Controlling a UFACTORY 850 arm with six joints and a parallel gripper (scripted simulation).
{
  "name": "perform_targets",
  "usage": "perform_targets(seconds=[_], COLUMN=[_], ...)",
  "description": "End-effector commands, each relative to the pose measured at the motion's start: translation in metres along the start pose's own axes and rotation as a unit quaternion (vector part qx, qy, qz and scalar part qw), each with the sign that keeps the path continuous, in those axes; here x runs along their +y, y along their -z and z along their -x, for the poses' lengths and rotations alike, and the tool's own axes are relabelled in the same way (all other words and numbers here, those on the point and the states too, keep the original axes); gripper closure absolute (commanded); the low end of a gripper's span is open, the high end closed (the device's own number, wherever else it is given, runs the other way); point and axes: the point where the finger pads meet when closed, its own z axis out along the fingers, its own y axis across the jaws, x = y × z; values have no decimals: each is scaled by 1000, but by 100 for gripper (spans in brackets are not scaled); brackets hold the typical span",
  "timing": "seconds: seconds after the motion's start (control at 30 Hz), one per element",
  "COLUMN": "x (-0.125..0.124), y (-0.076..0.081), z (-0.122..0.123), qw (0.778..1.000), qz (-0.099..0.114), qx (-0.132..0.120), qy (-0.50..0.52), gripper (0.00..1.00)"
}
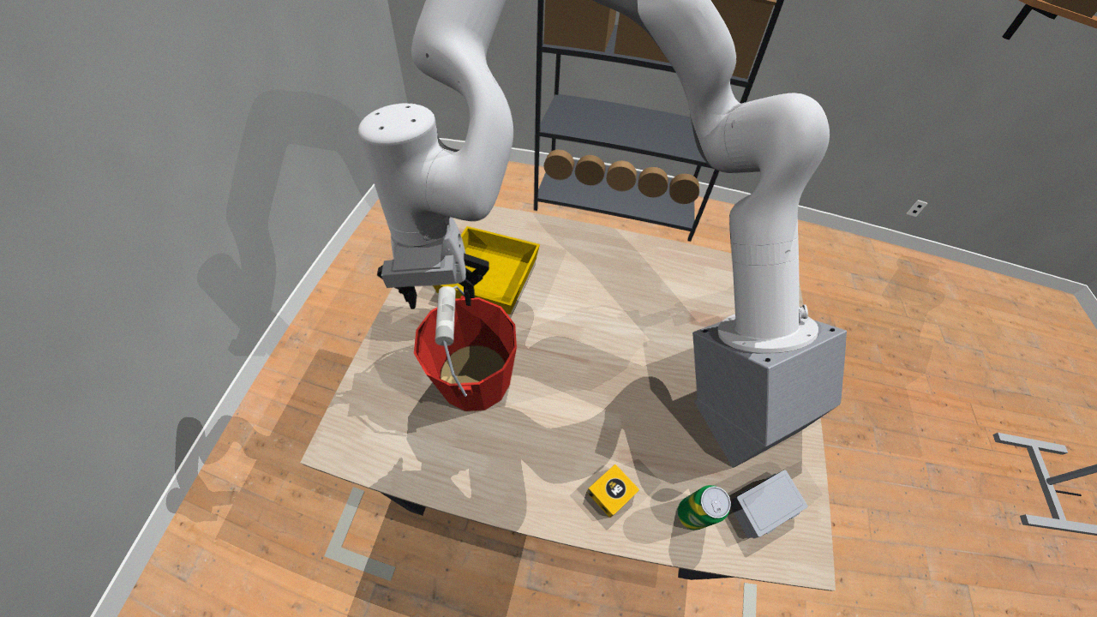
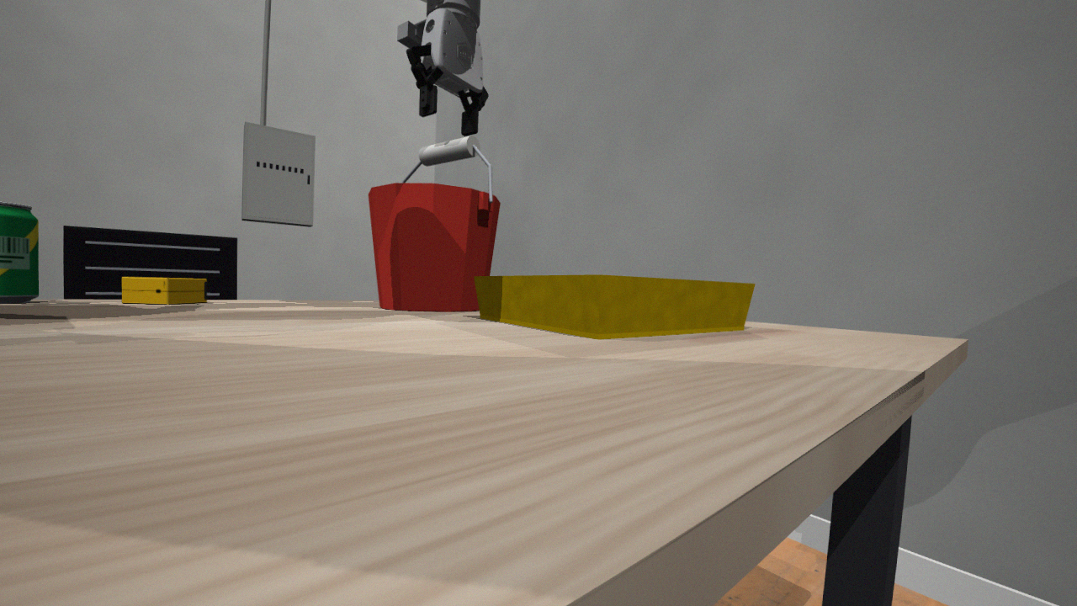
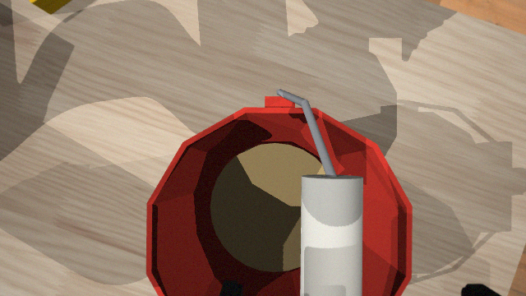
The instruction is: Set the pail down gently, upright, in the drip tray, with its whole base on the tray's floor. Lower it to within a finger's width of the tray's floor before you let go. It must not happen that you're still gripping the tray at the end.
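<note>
A red pail (image 1: 475, 387) (image 2: 432, 248) (image 3: 177, 222) stands upright on the table next to the yellow drip tray (image 1: 512, 272) (image 2: 617, 305). Its wire bail stands up, with a white grip (image 1: 444, 323) (image 2: 448, 151) (image 3: 331, 230) at the top. My gripper (image 1: 439, 293) (image 2: 449, 111) is open and empty. It hangs just above the white grip, with a finger on either side and a small gap between them. In the wrist view only the two dark fingertips show, at the bottom edge.
A small yellow box (image 1: 612, 489) (image 2: 163, 289), a green can (image 1: 702, 506) (image 2: 16, 252) and a grey box (image 1: 769, 502) lie at the near edge of the table. The arm's grey base (image 1: 767, 383) stands on the table. A metal shelf (image 1: 621, 122) stands behind the table.
</note>
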Motion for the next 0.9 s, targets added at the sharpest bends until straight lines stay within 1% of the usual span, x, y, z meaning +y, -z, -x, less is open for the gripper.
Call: perform_targets(seconds=[0.0,0.27,0.33,0.67,0.87], x=[1,0,0,0,0], y=[-10,-29,-29,-46,-50], z=[0,0,0,0,0], qw=[1000,1000,1000,1000,1000], qz=[1,1,1,1,1], qx=[0,0,0,0,0], qy=[0,0,0,0,0], gripper=[0,0,0,0,0])
